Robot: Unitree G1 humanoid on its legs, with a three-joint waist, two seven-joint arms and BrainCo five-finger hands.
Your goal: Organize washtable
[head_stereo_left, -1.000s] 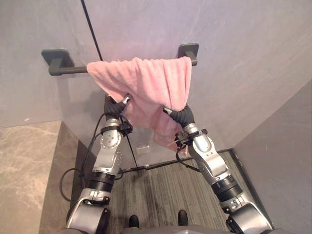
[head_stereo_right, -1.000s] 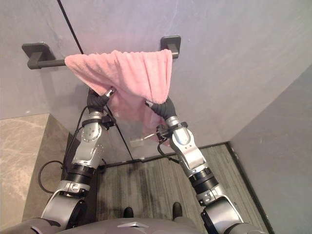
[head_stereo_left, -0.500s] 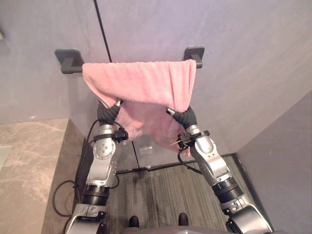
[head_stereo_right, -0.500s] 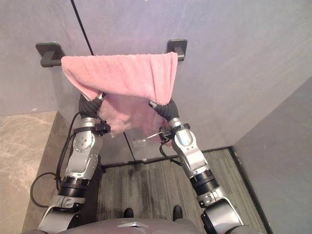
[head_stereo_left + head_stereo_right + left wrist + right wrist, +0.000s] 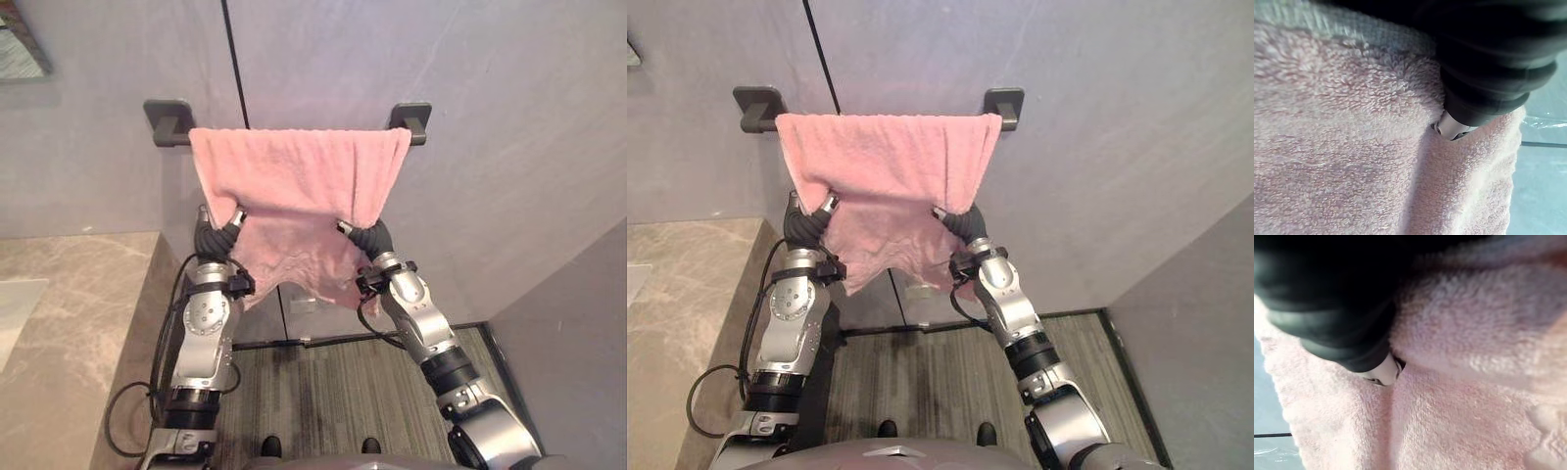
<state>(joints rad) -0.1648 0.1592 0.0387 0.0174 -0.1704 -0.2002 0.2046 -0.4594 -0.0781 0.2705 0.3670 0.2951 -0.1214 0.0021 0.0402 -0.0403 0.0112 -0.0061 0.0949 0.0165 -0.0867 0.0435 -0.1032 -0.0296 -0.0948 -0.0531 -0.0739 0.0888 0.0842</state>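
**A:** Pink terry is noted first. Where is it placed in the left eye view?

**B:** The pink towel is draped over the dark rail at twelve o'clock, spread almost from bracket to bracket on the grey wall. A marble counter is seen at eight o'clock.

**A:** And the hands?

**B:** The left hand is raised under the towel's front fold at seven o'clock of the cloth, the right hand at five o'clock. Past their ribbed covers both show silver tips pressed into the cloth (and both are closed).

**A:** What is added by the right eye view?

**B:** The rear layer is shown hanging lower, between the two arms.

**A:** The left wrist view?

**B:** The ribbed cover is pressed against terry, and a silver part is sunk in a crease.

**A:** The right wrist view?

**B:** Much the same is shown. The cover is laid against the towel, and the grip is closed.
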